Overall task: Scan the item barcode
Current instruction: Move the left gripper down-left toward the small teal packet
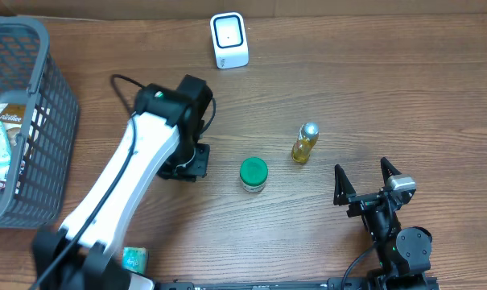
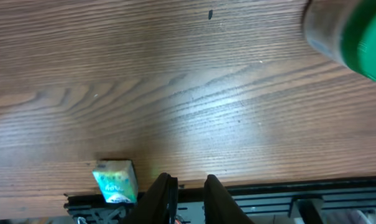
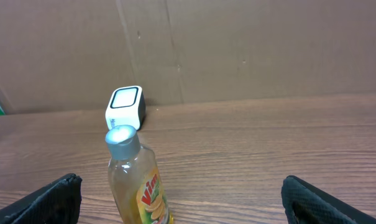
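Note:
A jar with a green lid (image 1: 253, 174) stands mid-table; in the left wrist view the jar (image 2: 352, 28) is a blur at the top right. My left gripper (image 1: 187, 165) points down at the table just left of it. Its jaws (image 2: 188, 182) stand a narrow gap apart with nothing between them. A yellow Vim bottle (image 1: 304, 143) with a silver cap stands upright to the right. My right gripper (image 1: 362, 173) hovers near the front edge, wide open and empty, facing the bottle (image 3: 138, 183). The white barcode scanner (image 1: 229, 40) stands at the back; the scanner (image 3: 125, 107) shows behind the bottle.
A grey basket (image 1: 54, 89) with packaged goods fills the left side. A small green packet (image 1: 134, 259) lies by the front edge, and the same packet (image 2: 116, 182) shows beside my left fingers. A cardboard wall (image 3: 237, 50) closes off the back of the table.

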Robot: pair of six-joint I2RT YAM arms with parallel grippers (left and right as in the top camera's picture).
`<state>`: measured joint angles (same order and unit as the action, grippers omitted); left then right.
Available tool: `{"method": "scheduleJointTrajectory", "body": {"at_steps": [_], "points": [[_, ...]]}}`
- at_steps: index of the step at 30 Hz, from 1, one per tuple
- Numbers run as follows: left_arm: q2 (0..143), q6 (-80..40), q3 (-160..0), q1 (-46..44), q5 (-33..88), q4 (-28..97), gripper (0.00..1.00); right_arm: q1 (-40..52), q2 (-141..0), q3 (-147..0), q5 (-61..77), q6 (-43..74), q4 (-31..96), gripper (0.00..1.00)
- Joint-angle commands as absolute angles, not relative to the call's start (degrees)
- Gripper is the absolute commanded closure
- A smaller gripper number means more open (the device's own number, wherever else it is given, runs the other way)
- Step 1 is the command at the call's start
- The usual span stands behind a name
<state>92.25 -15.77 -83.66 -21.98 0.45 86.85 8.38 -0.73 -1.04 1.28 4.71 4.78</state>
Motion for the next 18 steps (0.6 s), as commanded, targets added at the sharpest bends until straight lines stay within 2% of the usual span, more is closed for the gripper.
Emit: {"method": "scheduleJointTrajectory", "body": {"at_steps": [1,8,9,12,14,18], "points": [[84.3,-19.9,-82.3,-21.7,-0.8,87.4,0.77,8.5,-0.2,-0.4,1.6,4.7,4.7,0.0],[72.6,-35.7,-68.9,-21.7,-3.3,85.2,0.67,8.5,-0.2,-0.4,1.6,4.7,4.7,0.0],[71.7,-38.8,-67.1,-21.7,-4.6,85.1,0.6,8.5,-0.2,-0.4,1.6,4.7,4.7,0.0],[69.8,-49.5,-61.6,-21.7,-9.3,85.1,0.23,8.5,-0.2,-0.4,1.6,4.7,4.7,0.0],[69.6,-54.8,-58.8,-21.7,-12.1,85.0,0.21,8.5,-0.2,-0.4,1.6,4.7,4.7,0.0],[69.6,-60.3,-52.8,-21.6,-15.7,81.1,0.12,8.5,-0.2,-0.4,1.6,4.7,4.7,0.0]]}}
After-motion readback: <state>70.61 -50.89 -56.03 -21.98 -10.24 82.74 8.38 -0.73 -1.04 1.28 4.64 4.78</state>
